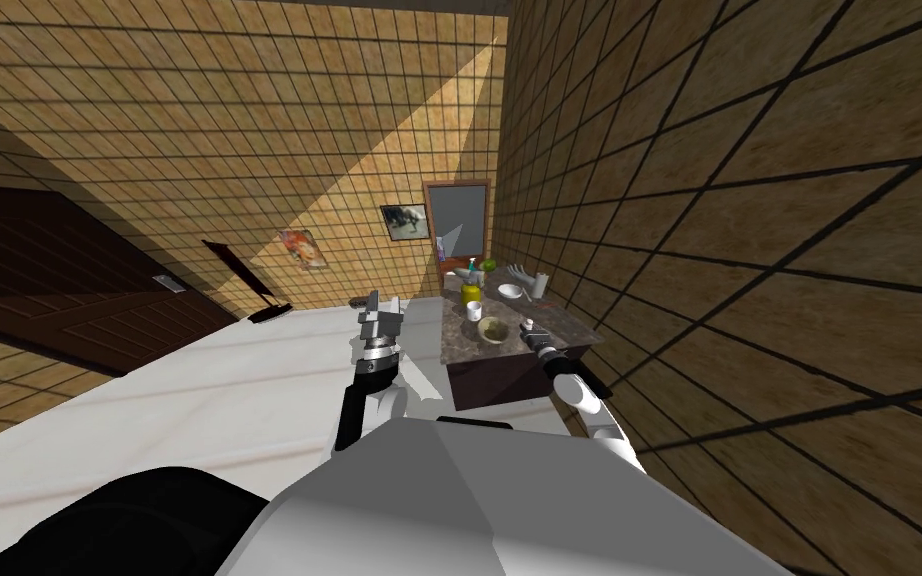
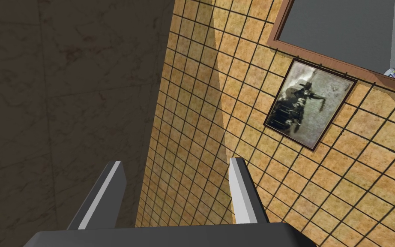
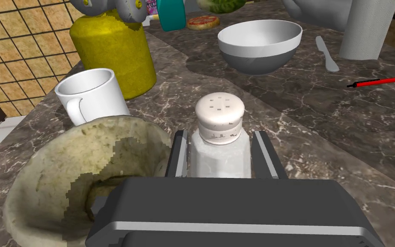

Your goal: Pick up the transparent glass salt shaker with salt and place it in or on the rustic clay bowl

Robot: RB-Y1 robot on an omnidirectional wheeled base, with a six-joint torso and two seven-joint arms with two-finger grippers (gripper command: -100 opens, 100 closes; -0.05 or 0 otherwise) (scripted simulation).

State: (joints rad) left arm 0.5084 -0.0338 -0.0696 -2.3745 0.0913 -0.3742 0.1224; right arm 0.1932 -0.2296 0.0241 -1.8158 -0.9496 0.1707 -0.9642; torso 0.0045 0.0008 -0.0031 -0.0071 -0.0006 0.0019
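Note:
A clear salt shaker (image 3: 220, 128) with a white perforated cap stands upright between the fingers of my right gripper (image 3: 219, 134), which is shut on its sides. Whether it rests on the dark marble counter (image 3: 329, 128) or hangs just above it, I cannot tell. Close beside the gripper sits the rough beige clay bowl (image 3: 55, 171), its rim almost touching one finger. In the head view the right gripper (image 1: 527, 326) is at the counter's near part, just right of the bowl (image 1: 494, 329). My left gripper (image 2: 176, 162) is open and holds nothing; it is raised left of the counter (image 1: 386, 304).
Beyond the clay bowl stand a white mug (image 3: 90, 96) and a yellow jar (image 3: 115, 51). Farther back are a white and grey bowl (image 3: 258, 45), a knife (image 3: 327, 53), a paper roll (image 3: 366, 28) and a red pen (image 3: 381, 81). A tiled wall (image 1: 729, 250) runs along the counter's right.

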